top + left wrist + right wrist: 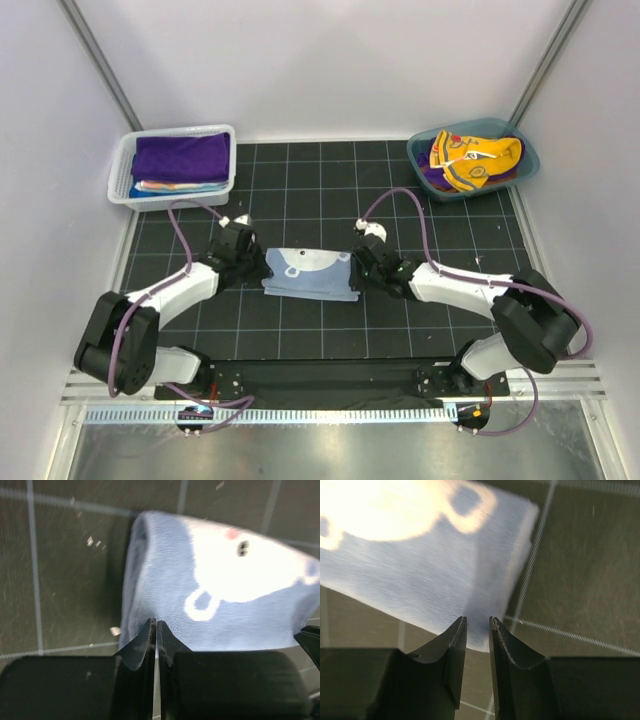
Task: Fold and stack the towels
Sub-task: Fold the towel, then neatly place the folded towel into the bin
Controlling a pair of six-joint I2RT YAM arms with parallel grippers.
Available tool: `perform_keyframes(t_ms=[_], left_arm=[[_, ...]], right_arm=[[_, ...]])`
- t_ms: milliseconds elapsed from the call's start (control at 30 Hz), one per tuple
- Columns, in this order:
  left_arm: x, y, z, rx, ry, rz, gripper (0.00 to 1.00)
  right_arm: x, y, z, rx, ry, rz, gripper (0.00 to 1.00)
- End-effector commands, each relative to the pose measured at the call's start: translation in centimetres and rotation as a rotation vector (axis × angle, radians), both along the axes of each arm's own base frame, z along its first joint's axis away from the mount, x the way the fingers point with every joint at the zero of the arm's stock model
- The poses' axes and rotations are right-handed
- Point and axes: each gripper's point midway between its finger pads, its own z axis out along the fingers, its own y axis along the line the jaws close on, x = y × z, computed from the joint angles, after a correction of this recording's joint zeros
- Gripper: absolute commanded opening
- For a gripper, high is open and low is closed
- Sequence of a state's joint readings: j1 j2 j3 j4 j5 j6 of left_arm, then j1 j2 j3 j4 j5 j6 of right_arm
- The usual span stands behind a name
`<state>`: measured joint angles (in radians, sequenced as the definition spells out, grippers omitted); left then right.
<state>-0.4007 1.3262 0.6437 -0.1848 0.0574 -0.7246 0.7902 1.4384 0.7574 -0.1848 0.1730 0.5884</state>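
Blue towel (305,272) sits between the left end effector (155,625), nearly shut, and right end effector (478,622), narrowly parted; shallow edge grips may slip.

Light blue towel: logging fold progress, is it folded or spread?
Folded: the light blue towel shows stacked layers along its near edge from above and a rounded, doubled edge up close.

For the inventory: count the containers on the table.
2: a basket at the far left corner and a tub at the far right corner. No other seems hidden.
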Motion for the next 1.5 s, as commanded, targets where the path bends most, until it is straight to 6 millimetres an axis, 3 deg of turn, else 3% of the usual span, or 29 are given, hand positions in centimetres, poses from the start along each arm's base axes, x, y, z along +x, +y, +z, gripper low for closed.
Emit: perform_keyframes(t_ms=[0,133,300,400,467,633,733,900,1067,1167,1467], left_arm=[[-1.1,0.9,-2.1,0.054,0.037,0.008,0.06],[-2.4,1.1,-4.0,0.073,0.084,0.001,0.05],[-2.4,1.0,-3.7,0.070,0.083,-0.003,0.09],[-1.8,0.8,-1.8,0.065,0.055,-0.003,0.13],[-0.7,0.5,0.7,0.050,-0.002,-0.001,0.21],[0.3,2.8,4.4,0.146,-0.065,0.067,0.47],[1.0,3.6,5.6,0.150,-0.078,0.097,0.51],[1.3,2.9,4.1,0.120,-0.026,0.062,0.52],[0.5,-0.1,2.3,-0.033,0.012,-0.023,0.52],[-0.1,-0.8,1.2,-0.079,0.029,-0.043,0.55],[-0.7,-0.9,-2.3,-0.059,0.107,-0.054,0.61]], right_arm=[[-1.1,-0.3,-2.2,0.009,0.046,-0.017,0.31],[-2.2,-1.2,-4.4,-0.031,0.095,-0.018,0.31],[-2.0,-1.2,-3.7,-0.036,0.087,-0.024,0.31],[-1.7,-1.3,-2.8,-0.036,0.070,-0.027,0.31],[-1.4,-1.6,-2.3,-0.053,0.059,-0.037,0.31],[-1.0,-2.7,-1.9,-0.090,0.055,-0.060,0.32],[-0.7,-3.4,-1.6,-0.087,0.052,-0.081,0.32],[-0.3,-3.4,-0.2,-0.062,0.035,-0.086,0.33],[0.0,-3.9,0.2,-0.069,0.031,-0.089,0.34],[0.0,-4.2,0.0,-0.057,0.039,-0.092,0.34],[-0.2,-4.5,0.1,-0.035,0.036,-0.094,0.34]])
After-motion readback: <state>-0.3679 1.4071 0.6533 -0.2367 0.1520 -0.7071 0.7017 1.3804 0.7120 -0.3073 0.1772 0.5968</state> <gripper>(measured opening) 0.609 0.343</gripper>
